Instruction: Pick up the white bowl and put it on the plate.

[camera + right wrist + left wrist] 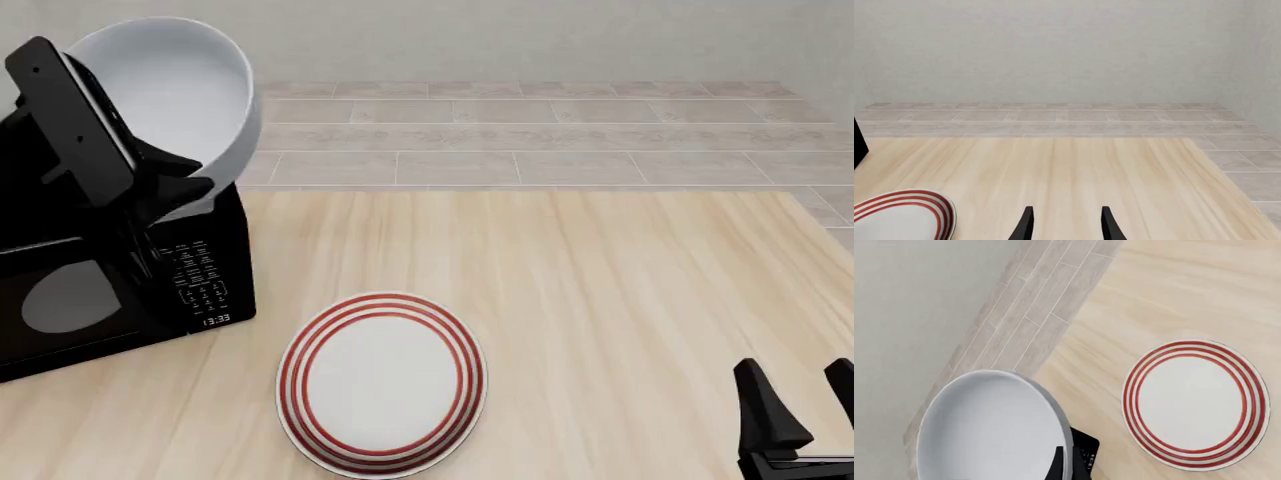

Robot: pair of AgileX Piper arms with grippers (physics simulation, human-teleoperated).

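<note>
**Bowl up in the air, plate waiting below**

Front view: the left gripper [180, 180] has the white bowl [174, 95] pinched by its rim, lifted and tipped on its side above the black microwave [127, 280] at the tabletop's [614, 300] left edge. The plate [382, 381] lies flat near the front edge, left of the middle, well apart from the bowl. To my eye the job now is to carry the bowl across and down, level it out, centre it over the red rings and only let go once the base rests there. The right gripper [801, 400] idles at the front right corner, fingers parted and holding nothing; most of it is cut off.

Left wrist view: the bowl [991, 430] fills the near part, the plate [1195, 405] beyond it on bare wood. Only slivers of the fingers show, so how firm the hold is I can't judge.

Right wrist view: two spread fingertips [1026, 225], and just an edge of the plate [904, 215].
</note>
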